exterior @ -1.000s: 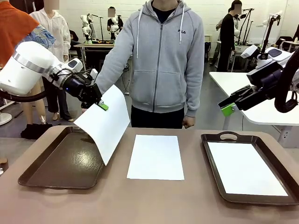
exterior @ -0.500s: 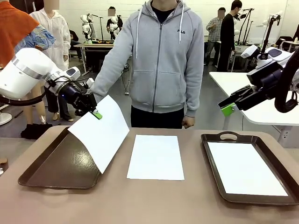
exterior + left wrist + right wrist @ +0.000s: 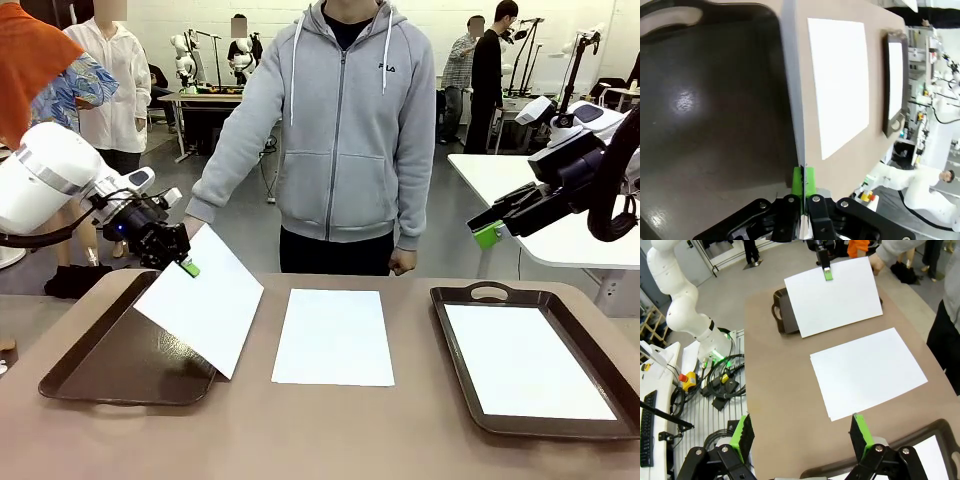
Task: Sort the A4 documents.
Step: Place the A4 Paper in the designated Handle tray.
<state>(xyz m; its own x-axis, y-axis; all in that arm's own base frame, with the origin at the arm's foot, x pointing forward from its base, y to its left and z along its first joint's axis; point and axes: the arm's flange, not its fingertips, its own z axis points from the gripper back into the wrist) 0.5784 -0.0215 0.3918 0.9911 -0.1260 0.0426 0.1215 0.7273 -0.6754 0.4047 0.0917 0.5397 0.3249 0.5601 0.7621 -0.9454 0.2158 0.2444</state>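
Because the sorting seems to call for each A4 document in a tray, my left gripper (image 3: 185, 265) in the front view is clamped shut on the middle of the upper edge of the held sheet (image 3: 205, 305). It hangs tilted, its lower edge over the inner rim of the left tray (image 3: 110, 360), which I judge is where it belongs. A second sheet (image 3: 335, 335) lies flat on the brown table (image 3: 300, 430) between the trays, in front of the person (image 3: 350, 130), probably waiting its turn. A third sheet (image 3: 525, 360) lies inside the right tray (image 3: 452, 345). My right gripper (image 3: 490, 235) hangs above that tray with its jaws apart, holding nothing. Along my left wrist, the left gripper (image 3: 803, 180) pinches the held sheet (image 3: 792, 75) edge-on. The glossy, bare left tray (image 3: 705, 125) is on one side of it, the second sheet (image 3: 840, 80) on the other. From my right wrist, the right gripper (image 3: 802, 432) stands wide over the table (image 3: 775, 390), with the second sheet (image 3: 870, 372) near and the held sheet (image 3: 835, 295) beyond. The tabletop is smooth and matte. Around it is a bright workshop with a grey floor, other tables, and people farther off.
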